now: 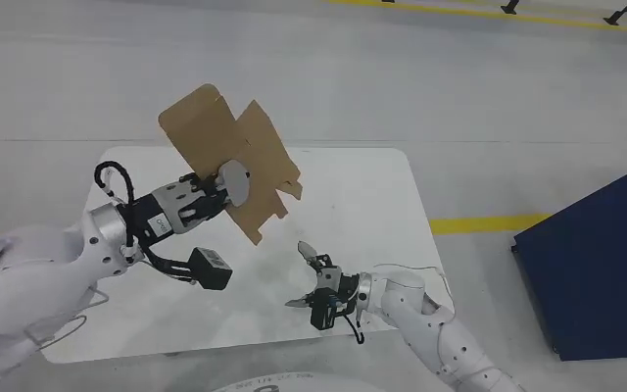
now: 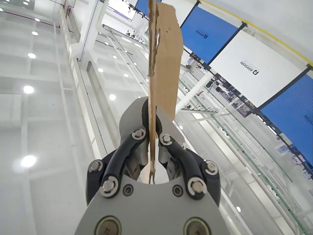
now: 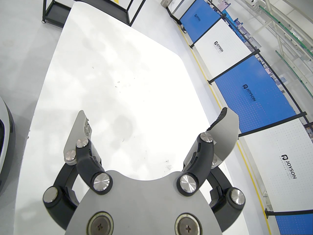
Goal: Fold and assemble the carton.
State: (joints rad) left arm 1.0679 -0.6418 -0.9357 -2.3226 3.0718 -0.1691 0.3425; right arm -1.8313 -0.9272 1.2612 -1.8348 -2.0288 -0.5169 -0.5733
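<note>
We see the flat, unfolded carton held in the air above the far left part of the white table, tilted and touching only the left gripper. That gripper's 2 jaws are clamped on 1 edge of the sheet. In the left wrist view the cardboard runs edge-on, straight out from between them. The right gripper sits low over the table's near side, well apart from the carton, its 2 jaws spread wide over bare tabletop.
</note>
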